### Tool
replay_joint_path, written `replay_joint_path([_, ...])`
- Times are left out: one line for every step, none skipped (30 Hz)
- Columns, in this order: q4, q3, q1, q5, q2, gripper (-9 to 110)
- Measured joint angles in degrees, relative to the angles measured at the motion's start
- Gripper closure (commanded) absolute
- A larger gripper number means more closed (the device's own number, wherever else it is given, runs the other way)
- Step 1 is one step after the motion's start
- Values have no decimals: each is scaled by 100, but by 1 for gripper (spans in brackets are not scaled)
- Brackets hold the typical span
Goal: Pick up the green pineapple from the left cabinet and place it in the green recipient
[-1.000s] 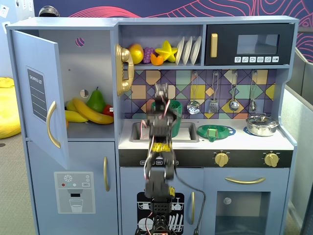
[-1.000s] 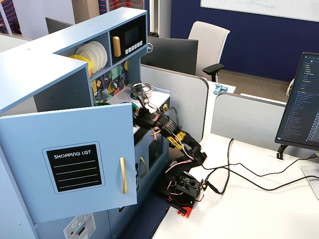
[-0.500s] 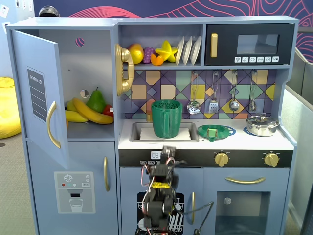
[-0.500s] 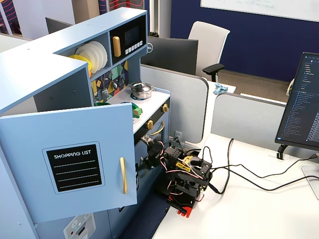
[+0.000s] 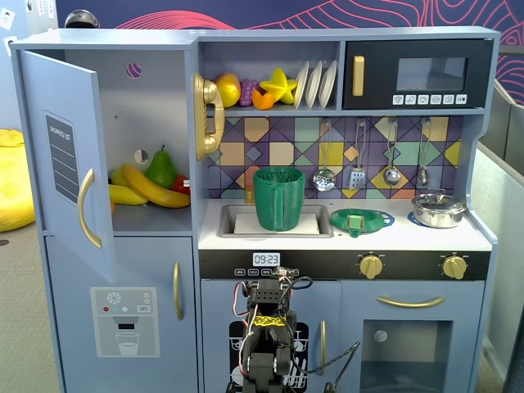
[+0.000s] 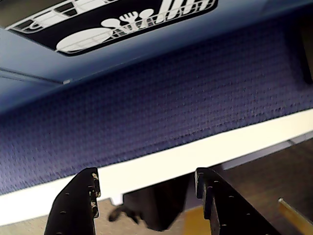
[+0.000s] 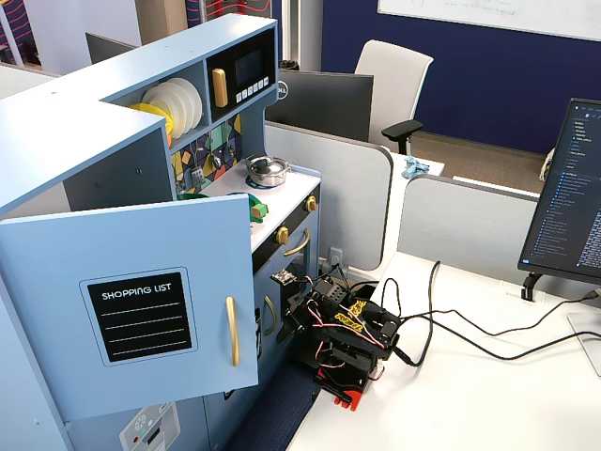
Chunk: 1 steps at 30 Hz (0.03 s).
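The left cabinet (image 5: 155, 106) stands open, its blue door (image 5: 61, 155) swung out to the left. On its shelf lie a banana (image 5: 155, 190), a dark-green pear (image 5: 161, 169) and a small yellow-green piece (image 5: 120, 175) behind the banana. I cannot tell whether that piece is the green pineapple. The green recipient (image 5: 278, 199) stands upright in the sink. My arm (image 5: 266, 336) is folded low in front of the kitchen. In the wrist view my gripper (image 6: 146, 188) is open and empty, and faces a blue mat (image 6: 161, 98). The open door (image 7: 141, 310) hides the shelf in the side fixed view.
A flat green strainer dish (image 5: 360, 219) and a steel pot (image 5: 438, 210) sit on the counter right of the sink. Fruits and plates fill the upper shelf (image 5: 270, 86). The arm's base (image 7: 343, 334) stands on a white table with loose cables (image 7: 470, 338) and a monitor (image 7: 568, 197).
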Motion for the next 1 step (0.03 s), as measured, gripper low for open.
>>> replay_joint_path([26,0,0,-105,0,86])
